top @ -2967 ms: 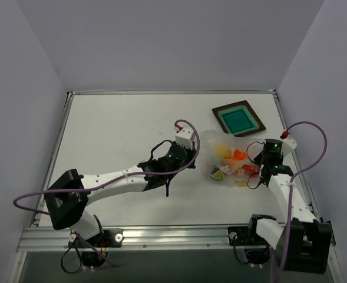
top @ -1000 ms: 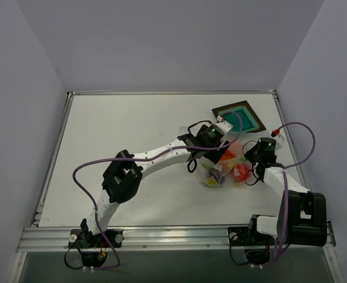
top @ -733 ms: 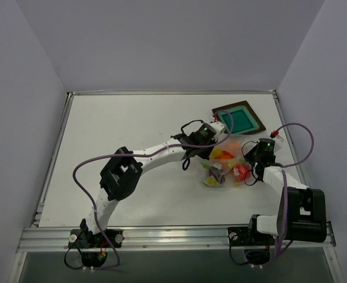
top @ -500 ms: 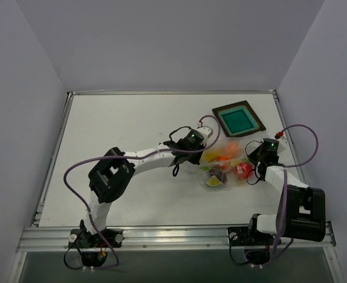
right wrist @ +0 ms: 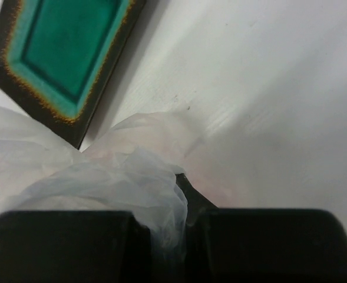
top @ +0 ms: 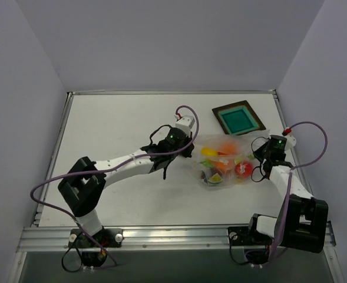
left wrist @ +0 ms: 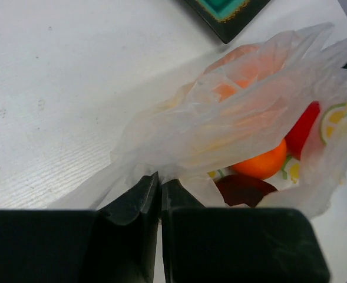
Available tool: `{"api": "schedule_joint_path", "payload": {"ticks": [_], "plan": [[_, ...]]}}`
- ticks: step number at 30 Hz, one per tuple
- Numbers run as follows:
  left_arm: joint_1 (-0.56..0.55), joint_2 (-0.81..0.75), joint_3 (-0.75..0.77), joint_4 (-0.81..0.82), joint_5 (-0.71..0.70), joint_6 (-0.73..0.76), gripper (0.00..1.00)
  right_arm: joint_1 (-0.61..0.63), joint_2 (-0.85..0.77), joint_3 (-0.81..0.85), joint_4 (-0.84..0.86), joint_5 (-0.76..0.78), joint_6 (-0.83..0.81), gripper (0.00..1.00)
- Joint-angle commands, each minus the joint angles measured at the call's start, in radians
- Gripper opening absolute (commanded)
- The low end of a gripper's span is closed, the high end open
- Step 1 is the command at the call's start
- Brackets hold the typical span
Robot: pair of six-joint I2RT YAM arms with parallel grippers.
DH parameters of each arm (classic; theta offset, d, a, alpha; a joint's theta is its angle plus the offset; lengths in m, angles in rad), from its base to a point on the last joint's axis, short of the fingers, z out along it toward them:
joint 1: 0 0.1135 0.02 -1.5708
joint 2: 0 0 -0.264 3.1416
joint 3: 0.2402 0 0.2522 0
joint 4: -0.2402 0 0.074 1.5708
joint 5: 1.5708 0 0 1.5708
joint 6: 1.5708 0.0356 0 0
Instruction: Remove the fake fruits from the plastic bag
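Observation:
The clear plastic bag (top: 222, 163) with citrus prints lies right of centre, stretched between both grippers. Inside it I see an orange ball (top: 227, 145), a yellow pear (top: 209, 151) and a red apple (top: 242, 170). My left gripper (top: 191, 155) is shut on the bag's left edge; in the left wrist view its jaws (left wrist: 159, 180) pinch the film, with an orange ball (left wrist: 260, 165) and the red apple (left wrist: 303, 127) behind it. My right gripper (top: 257, 165) is shut on the bag's right edge, the film (right wrist: 161, 194) bunched between its fingers.
The dark square tray (top: 238, 119) with a teal centre sits just behind the bag; it also shows in the right wrist view (right wrist: 67, 53) and the left wrist view (left wrist: 225, 13). The table's right edge (top: 291, 147) is close to my right arm.
My left gripper reached over to the bag near the tray, closed on its edge and drew back left, pulling the bag out wider. My right gripper kept its hold.

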Motion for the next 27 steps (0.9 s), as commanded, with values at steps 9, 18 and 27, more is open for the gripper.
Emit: {"api": "schedule_joint_path", "payload": {"ticks": [9, 18, 27], "plan": [[0.014, 0.152, 0.082, 0.076, -0.007, -0.077, 0.02, -0.076, -0.28, -0.175, -0.2, -0.083, 0.088, 0.06], [0.012, 0.151, 0.033, 0.142, -0.003, -0.113, 0.02, -0.1, -0.336, -0.1, -0.216, -0.049, 0.074, 0.55], [-0.044, 0.107, 0.022, 0.133, -0.03, -0.093, 0.02, 0.035, -0.558, -0.006, -0.385, 0.072, 0.019, 0.9]]}}
